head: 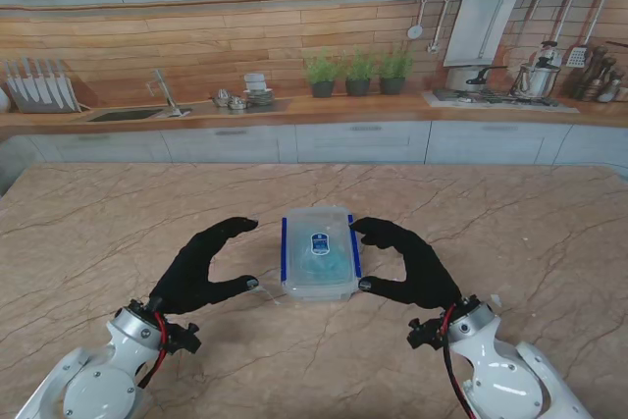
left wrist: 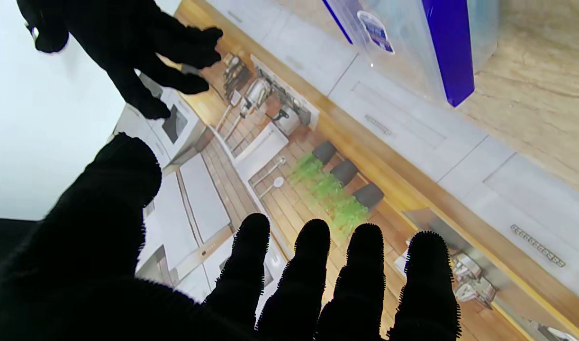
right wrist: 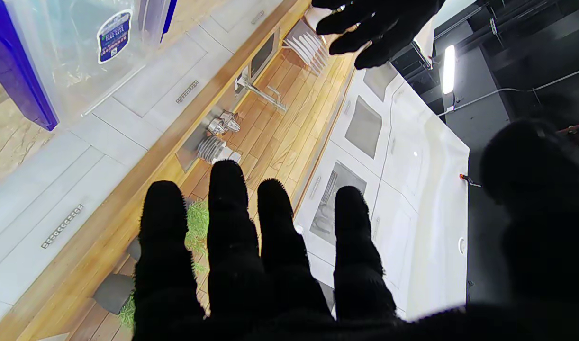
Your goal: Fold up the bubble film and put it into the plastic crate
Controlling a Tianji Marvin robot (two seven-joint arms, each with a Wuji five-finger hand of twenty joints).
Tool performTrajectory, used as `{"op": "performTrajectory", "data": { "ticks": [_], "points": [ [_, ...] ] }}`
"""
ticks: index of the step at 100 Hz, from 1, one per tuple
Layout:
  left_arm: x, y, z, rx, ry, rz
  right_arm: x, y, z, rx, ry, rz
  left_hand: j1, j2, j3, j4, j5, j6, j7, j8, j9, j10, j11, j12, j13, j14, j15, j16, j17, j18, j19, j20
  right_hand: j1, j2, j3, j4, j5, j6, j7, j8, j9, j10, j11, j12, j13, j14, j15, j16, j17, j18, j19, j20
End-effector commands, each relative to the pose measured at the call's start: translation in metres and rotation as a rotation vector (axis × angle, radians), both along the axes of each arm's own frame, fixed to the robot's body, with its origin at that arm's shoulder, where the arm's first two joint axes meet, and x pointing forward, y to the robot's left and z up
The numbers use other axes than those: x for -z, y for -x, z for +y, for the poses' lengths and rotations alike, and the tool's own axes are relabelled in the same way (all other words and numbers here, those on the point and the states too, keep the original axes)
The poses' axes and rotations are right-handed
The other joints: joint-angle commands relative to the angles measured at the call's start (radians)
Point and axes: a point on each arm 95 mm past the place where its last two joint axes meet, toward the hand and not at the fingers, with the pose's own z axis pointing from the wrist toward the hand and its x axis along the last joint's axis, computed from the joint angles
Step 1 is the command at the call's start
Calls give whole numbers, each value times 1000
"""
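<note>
A kitchen backdrop is sitting behind the marble table I'm working over. My left hand and right hand are flanking the plastic crate, palms facing each other, fingers spread and curled, holding nothing, near its sides without clearly touching. The crate is lying centred, lid on, long axis running away from me. Something bluish, likely the bubble film, is showing inside.

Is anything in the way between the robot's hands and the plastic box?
Nothing visible. The left hand and right hand sit open on either side of the plastic crate, with only bare table between. The bluish bubble film appears to lie inside already.
</note>
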Motion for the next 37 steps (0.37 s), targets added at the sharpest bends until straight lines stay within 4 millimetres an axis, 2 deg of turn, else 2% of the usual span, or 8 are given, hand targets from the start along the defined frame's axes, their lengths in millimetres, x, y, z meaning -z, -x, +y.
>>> {"op": "performTrajectory", "data": {
  "ticks": [1,37],
  "points": [
    [1,4,-2,29,-18,22,-2,1,3,14,-33,-13,-23,-58,26,-28,22,-28,4,-1,13,-9,-30,-12,22,-9,-17,-12,15,-22,-30,-11,-61,-29,19,-33,-27,-32,14,-6,4,-24,-7,15,-1,-23,-2,10,8,-12,-18,30],
    [1,3,-8,48,-63,69,-2,-6,1,44,-39,-8,-27,-47,46,-35,42,-26,-4,-10,32,-4,-43,-17,27,-3,-17,-18,33,-7,-70,-11,-65,-6,27,-33,-12,-32,19,-9,13,-18,1,21,2,-21,17,25,1,-17,-14,50]
  ]
}}
